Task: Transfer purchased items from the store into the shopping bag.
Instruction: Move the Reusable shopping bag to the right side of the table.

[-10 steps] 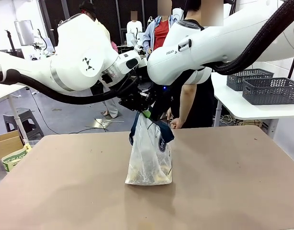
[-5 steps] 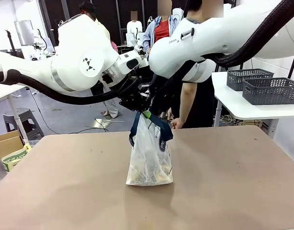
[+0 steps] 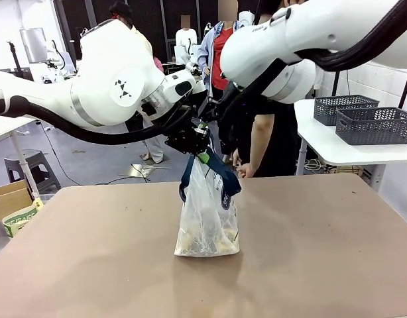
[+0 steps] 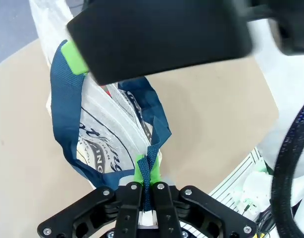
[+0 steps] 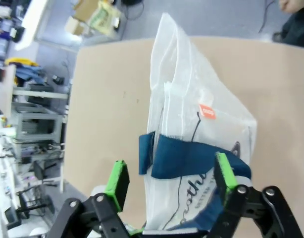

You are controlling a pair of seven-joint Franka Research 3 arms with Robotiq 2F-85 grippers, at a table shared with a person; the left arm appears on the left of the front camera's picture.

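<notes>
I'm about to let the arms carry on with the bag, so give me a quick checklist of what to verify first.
1. Left claw shut on the navy blue strap handle: ok.
2. Right claw open, fingers apart on either side of the other blue strap, not gripping it: ok.
3. Translucent white plastic shopping bag upright on the brown table: ok.
4. Items at the bag's bottom: ok, a yellowish mass shows through.
5. Bag mouth open enough for more items: cannot tell.
6. Person's hand clear of the bag: not ok, it is close behind.

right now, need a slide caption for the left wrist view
Left gripper shut on the shopping bag's navy handle, holding the bag upright on the table.
</notes>
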